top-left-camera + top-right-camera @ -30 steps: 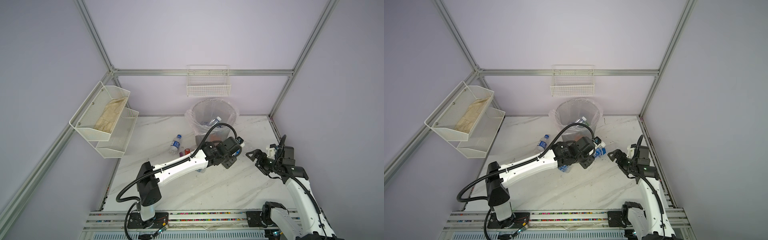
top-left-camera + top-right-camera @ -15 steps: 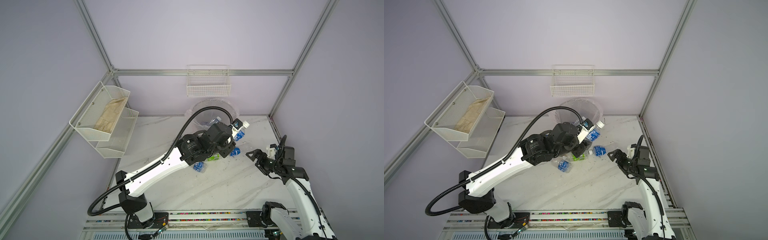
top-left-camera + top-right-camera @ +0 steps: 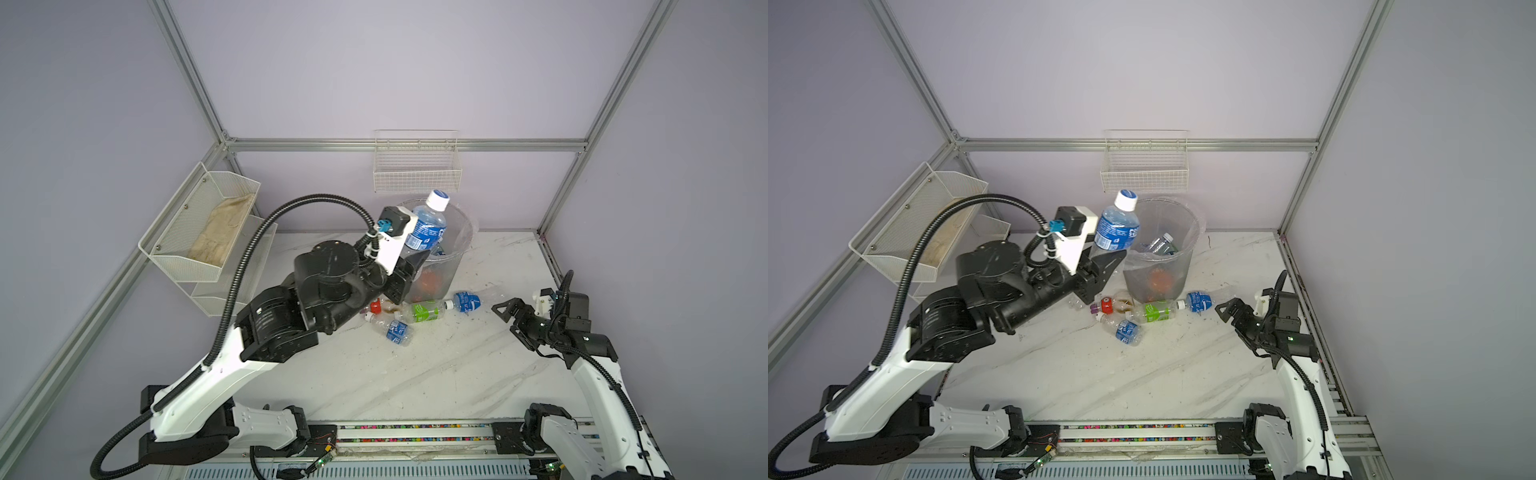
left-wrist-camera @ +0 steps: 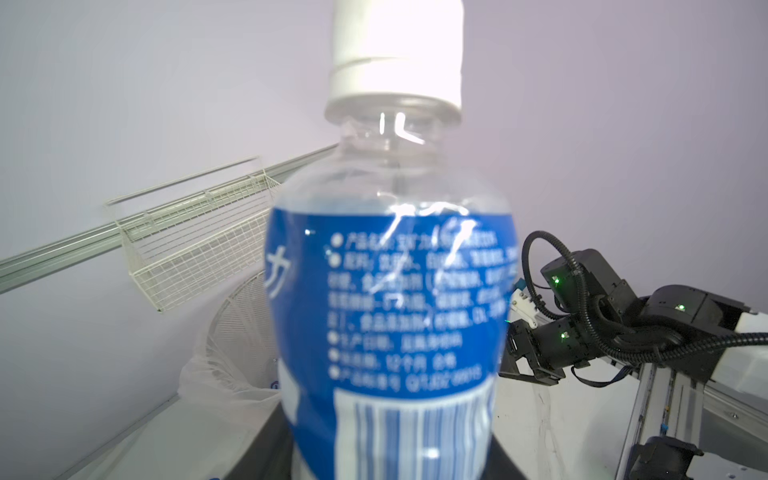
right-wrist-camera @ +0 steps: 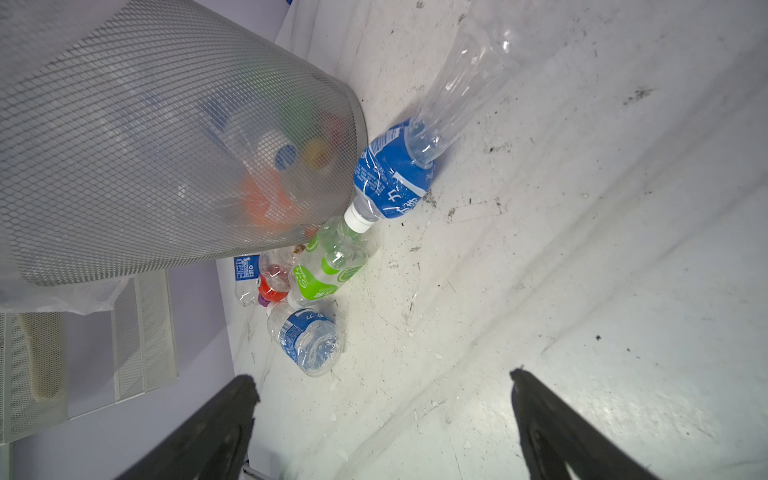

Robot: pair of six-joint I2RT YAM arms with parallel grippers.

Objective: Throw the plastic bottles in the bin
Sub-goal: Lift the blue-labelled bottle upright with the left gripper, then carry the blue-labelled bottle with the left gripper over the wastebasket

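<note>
In both top views, the left hand [image 3: 419,255] is seen clamped on the lower part of the held bottle [image 3: 428,228], a clear one with a blue label and a white cap. The held bottle is raised upright, cap uppermost, at the left side of the rim of the bin [image 3: 470,232]; whether it is over the opening cannot be told. Bottles are seen lying inside the bin. On the bench [image 3: 415,374], at the bin's foot, a green-labelled bottle [image 3: 422,312], a blue-labelled bottle [image 3: 467,301], a crushed bottle [image 3: 397,331] and a red-labelled bottle [image 3: 375,306] are clustered. The right hand [image 3: 505,320] is held low at the right of the bench, its jaws wide apart and nothing between them.

In the left wrist view, the frame is filled by the held bottle [image 4: 390,311], with its cap at the top. Behind it the bin's mesh and liner [image 4: 237,324], a white wire basket [image 4: 195,257] on the wall and the right arm [image 4: 623,324] are seen.

In the right wrist view, the right hand's two fingers [image 5: 216,432] are spread wide above the bare bench. The blue-labelled bottle [image 5: 390,174] is shown lying just beside the bin's base [image 5: 145,145], its cap touching the green-labelled bottle [image 5: 328,270]. The crushed bottle [image 5: 307,336] lies close by.
</note>
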